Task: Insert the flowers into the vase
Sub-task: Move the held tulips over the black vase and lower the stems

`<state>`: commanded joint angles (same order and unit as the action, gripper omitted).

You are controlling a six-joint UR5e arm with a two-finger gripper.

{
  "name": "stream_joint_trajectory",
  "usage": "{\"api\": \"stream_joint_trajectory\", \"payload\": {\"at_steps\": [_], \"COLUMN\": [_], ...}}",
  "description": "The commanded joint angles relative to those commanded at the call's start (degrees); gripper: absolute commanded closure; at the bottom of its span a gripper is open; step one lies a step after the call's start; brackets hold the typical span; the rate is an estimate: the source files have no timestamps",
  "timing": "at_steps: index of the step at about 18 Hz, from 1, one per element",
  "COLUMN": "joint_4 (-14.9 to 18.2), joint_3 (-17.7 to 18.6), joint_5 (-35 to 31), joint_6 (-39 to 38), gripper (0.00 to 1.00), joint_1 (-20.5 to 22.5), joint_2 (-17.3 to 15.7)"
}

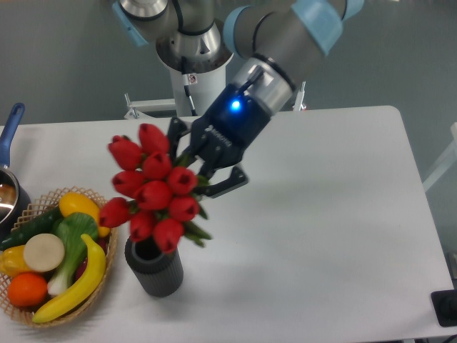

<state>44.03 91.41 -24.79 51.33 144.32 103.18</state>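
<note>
The flowers (153, 187), a tight bunch of red tulip buds with green leaves, hang in the air tilted to the lower left. Their lowest buds overlap the mouth of the vase (156, 269), a dark grey ribbed cylinder standing on the white table (321, 214). My gripper (203, 169) is shut on the stem end of the flowers, up and to the right of the buds. Most of the vase mouth is hidden behind the buds, so I cannot tell whether the flowers touch it.
A wicker basket (101, 211) of toy fruit and vegetables sits just left of the vase. A blue-handled pot (8, 143) is at the left edge. The robot base (193, 78) stands behind the table.
</note>
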Motion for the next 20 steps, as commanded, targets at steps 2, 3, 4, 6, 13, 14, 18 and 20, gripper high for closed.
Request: {"api": "stream_joint_trajectory", "payload": {"at_steps": [2, 3, 4, 6, 13, 14, 18, 20], "joint_4": [-0.1, -0.1, -0.1, -0.1, -0.1, -0.1, -0.1, -0.1], "joint_3": [-1.5, -2.5, -3.7, -5.1, -7.1, -7.5, -9.1, -9.3], "joint_5": [0.0, 0.0, 0.1, 0.3, 1.1, 1.4, 7.9, 11.8], "joint_6": [0.0, 0.0, -0.1, -0.1, -0.1, -0.1, 0.2, 0.4], "gripper": [0.64, 0.64, 0.64, 0.64, 0.64, 0.64, 0.64, 0.64], "joint_1": [-0.9, -1.4, -2.1, -2.8, -4.2, -4.4, -5.3, -4.9], "joint_2": [1.4, 2.2, 3.0, 4.2, 6.3, 6.6, 9.1, 9.5]}}
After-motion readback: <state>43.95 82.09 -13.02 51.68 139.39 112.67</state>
